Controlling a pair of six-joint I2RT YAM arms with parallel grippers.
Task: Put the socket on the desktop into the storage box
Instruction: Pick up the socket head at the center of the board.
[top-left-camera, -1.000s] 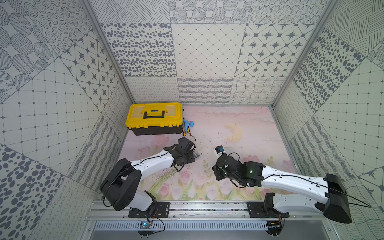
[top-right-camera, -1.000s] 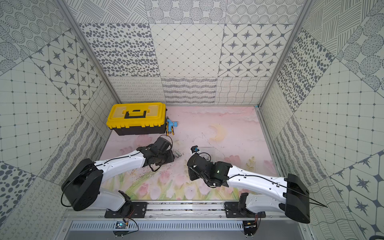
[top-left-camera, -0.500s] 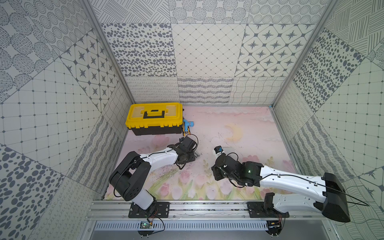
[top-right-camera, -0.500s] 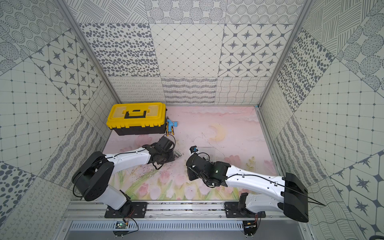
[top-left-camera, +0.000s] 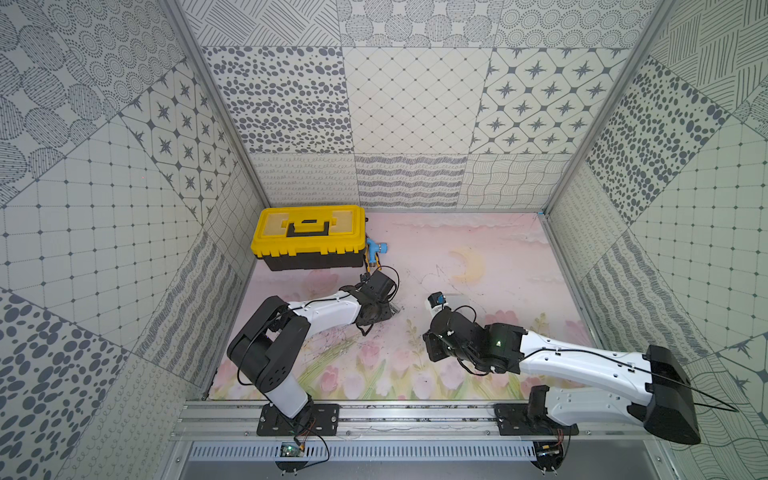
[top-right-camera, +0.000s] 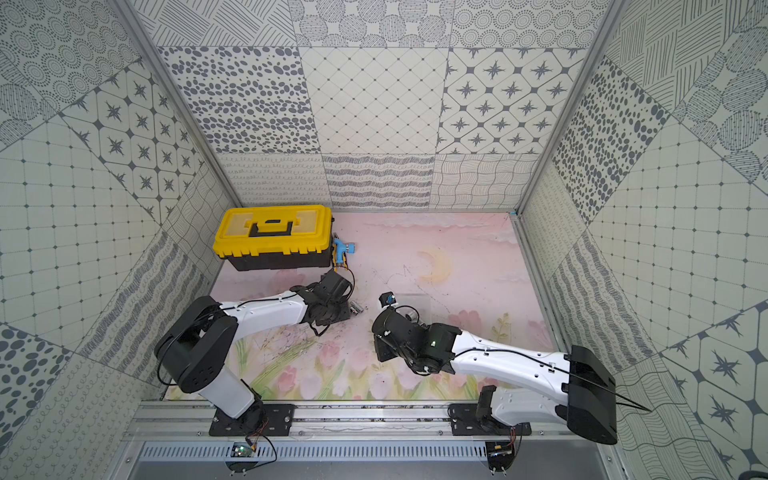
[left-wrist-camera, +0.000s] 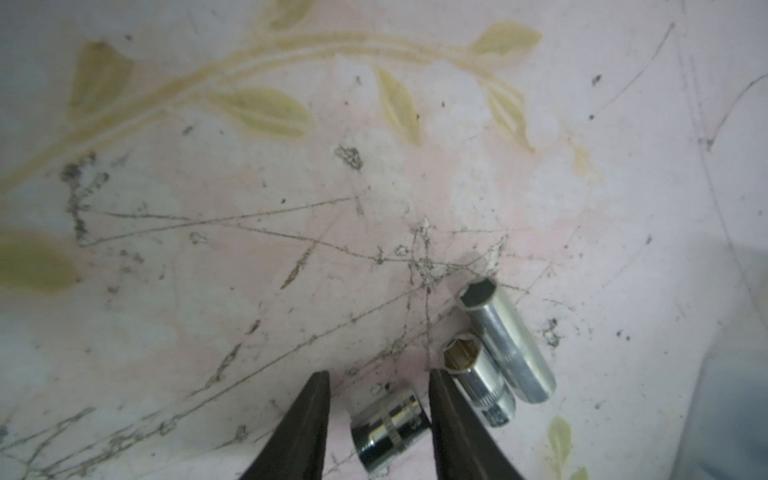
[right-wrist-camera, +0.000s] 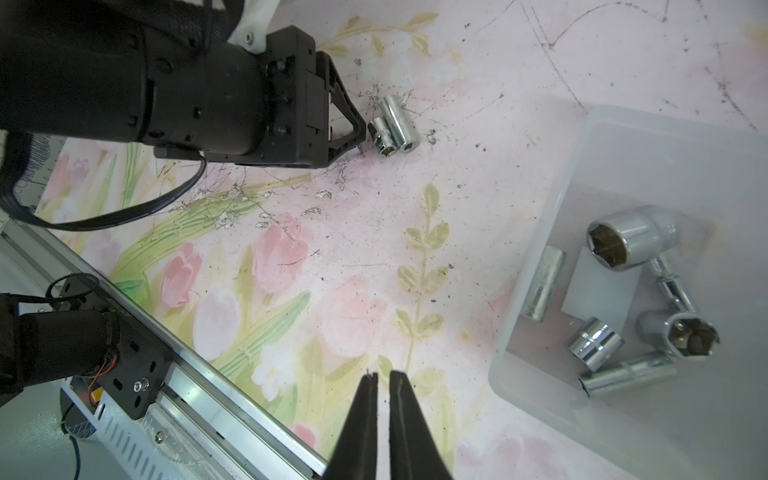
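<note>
pink flowered mat (top-left-camera: 478, 257) under patterned walls. the job is partly done, by my reckoning: the clear storage box (right-wrist-camera: 582, 166) already holds several sockets, while three lie out on the mat, well apart from it. my left pincer (left-wrist-camera: 378, 415) stands apart, straddling the short socket (left-wrist-camera: 390, 428). one finger (left-wrist-camera: 449, 424) seems to touch it, the other shows a gap, so nothing is clamped yet. that socket lies on its side, its long axis slanting across the gap from finger to finger. just beside it the middling socket (left-wrist-camera: 478, 386) and the long socket (left-wrist-camera: 507, 340) lie flank to flank, parallel, hex mouths facing away from my wrist. my right pincer (right-wrist-camera: 384, 386) is together and empty, near the box.
</note>
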